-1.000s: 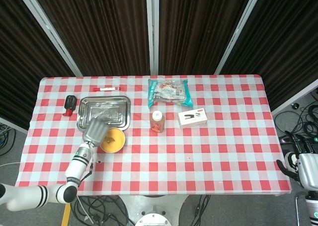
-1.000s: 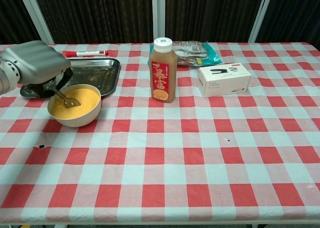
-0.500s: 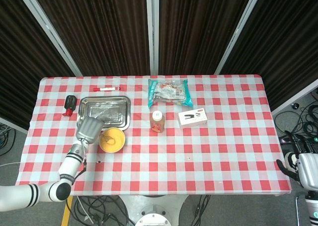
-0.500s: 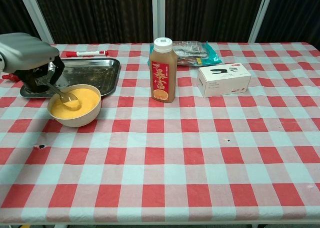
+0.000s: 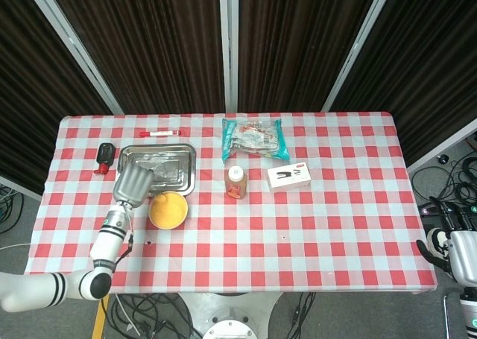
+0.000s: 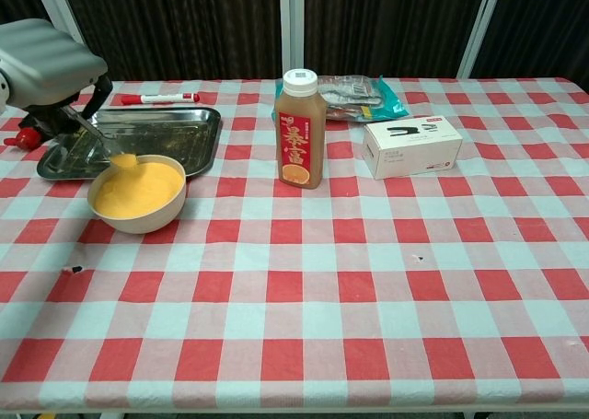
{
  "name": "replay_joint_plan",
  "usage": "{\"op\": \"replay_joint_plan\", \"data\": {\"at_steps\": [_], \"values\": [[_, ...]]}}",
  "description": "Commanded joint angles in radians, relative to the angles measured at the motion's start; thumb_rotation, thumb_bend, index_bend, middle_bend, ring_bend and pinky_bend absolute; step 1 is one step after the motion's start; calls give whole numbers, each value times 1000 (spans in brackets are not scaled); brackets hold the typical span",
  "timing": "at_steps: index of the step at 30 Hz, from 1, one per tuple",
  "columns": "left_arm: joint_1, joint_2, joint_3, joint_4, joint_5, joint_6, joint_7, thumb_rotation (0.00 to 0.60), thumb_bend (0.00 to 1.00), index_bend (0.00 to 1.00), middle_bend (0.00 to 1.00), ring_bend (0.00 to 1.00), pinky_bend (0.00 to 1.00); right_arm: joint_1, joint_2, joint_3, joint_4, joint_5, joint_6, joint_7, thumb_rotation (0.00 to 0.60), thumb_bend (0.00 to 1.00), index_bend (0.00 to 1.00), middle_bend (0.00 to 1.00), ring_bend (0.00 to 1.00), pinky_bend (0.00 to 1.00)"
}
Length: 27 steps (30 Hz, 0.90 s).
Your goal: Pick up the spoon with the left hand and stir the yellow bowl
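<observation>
The table [image 5: 335, 227] carries a red-and-white check cloth, and its whole near half, from six o'clock out to the right edge, is bare cloth; every object sits toward the far half. At the far left edge a small red-and-black object [image 5: 105, 157] lies just beside the metal tray [image 6: 175, 143], which holds nothing but crumpled reflections. A red marker [image 6: 156, 98] lies beyond the tray at its twelve o'clock.

The left hand [image 6: 41, 64] hangs over the tray's near left corner, at ten o'clock from the yellow bowl [image 6: 137, 193], and grasps the spoon [image 6: 103, 143] by its handle; the spoon slants down so that its tip, coated yellow, sits at the bowl's far rim. The bowl is filled with a smooth yellow mass and stands just in front of the tray, overlapping its near edge in the chest view.

At centre an upright bottle [image 6: 299, 129] of brown drink stands capped. Behind it at twelve o'clock lies a teal snack bag [image 5: 254, 138], and at its three o'clock a white box [image 6: 410, 145].

The right hand [image 5: 447, 251] is off the table past the right corner at four o'clock; it is open.
</observation>
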Motion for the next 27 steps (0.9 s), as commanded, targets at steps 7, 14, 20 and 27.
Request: {"op": "replay_joint_plan", "data": {"at_steps": [7, 14, 20, 27], "values": [[19, -104, 54, 135, 109, 55, 39, 600, 427, 690, 1000, 1000, 1000, 3, 0, 2, -1, 5, -7, -2, 600, 187, 103, 281, 133, 231], [39, -145, 67, 199, 179, 86, 49, 600, 428, 690, 1000, 1000, 1000, 5, 0, 1, -3, 2, -10, -6, 600, 188, 103, 281, 133, 231], [49, -167, 66, 227, 202, 77, 72, 600, 428, 690, 1000, 1000, 1000, 2, 0, 0, -6, 4, -7, -8, 600, 188, 104, 282, 132, 231], [66, -184, 71, 238, 226, 66, 93, 600, 428, 690, 1000, 1000, 1000, 2, 2, 1, -10, 3, -6, -12, 600, 187, 103, 282, 133, 231]]}}
